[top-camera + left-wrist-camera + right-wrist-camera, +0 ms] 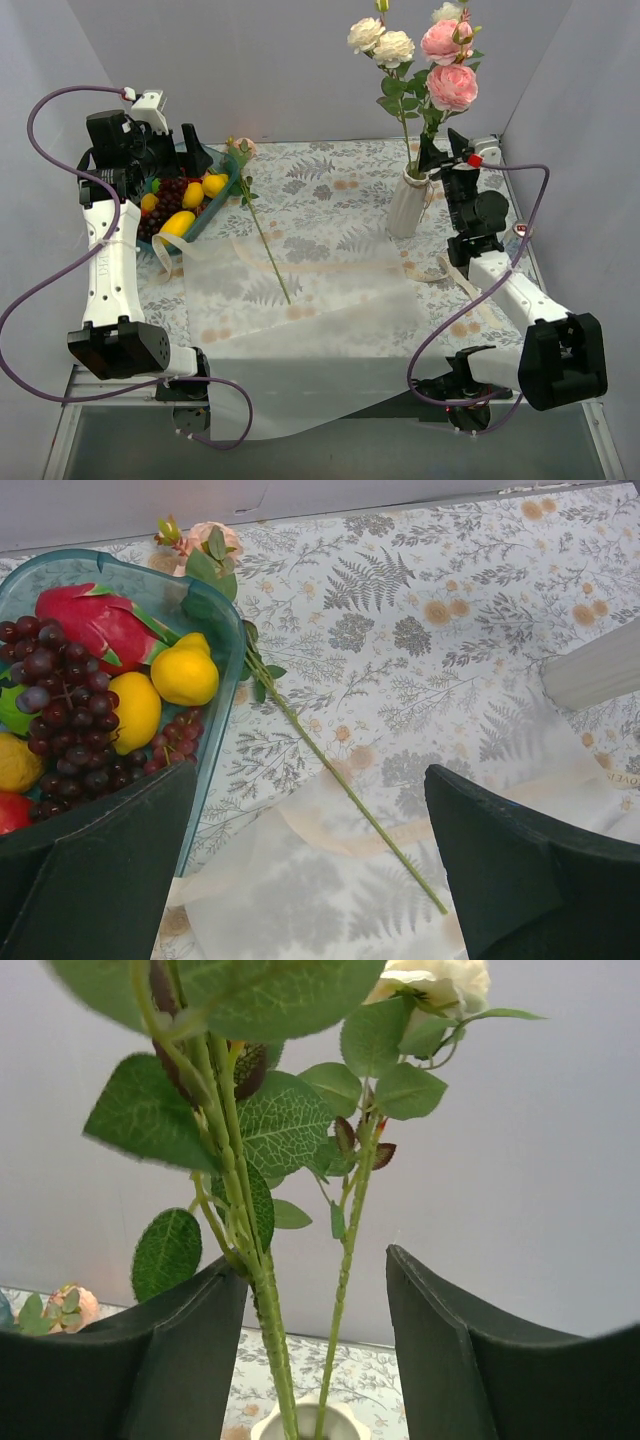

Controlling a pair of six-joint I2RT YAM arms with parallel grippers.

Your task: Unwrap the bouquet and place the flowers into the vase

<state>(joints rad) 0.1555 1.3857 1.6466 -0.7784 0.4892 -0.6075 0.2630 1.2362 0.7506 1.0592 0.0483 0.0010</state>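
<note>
The white ribbed vase (pixel 407 206) stands at the back right with several flowers (pixel 448 62) upright in it, pink and cream roses. My right gripper (pixel 441 156) is open just above the vase rim (pixel 310 1423), and two green stems (pixel 266 1320) rise between its fingers untouched. One peach rose (pixel 240 148) lies on the tablecloth, its stem (pixel 340 780) running onto the bouquet's unfolded white paper (pixel 300 300). My left gripper (pixel 310 870) hovers open to the left of that stem, next to the fruit tray.
A blue tray (pixel 232 630) of grapes, lemons and dragon fruit sits at the back left beside the left arm. Cream ribbon (pixel 440 272) trails across the cloth near the vase. Grey walls close in the back and both sides.
</note>
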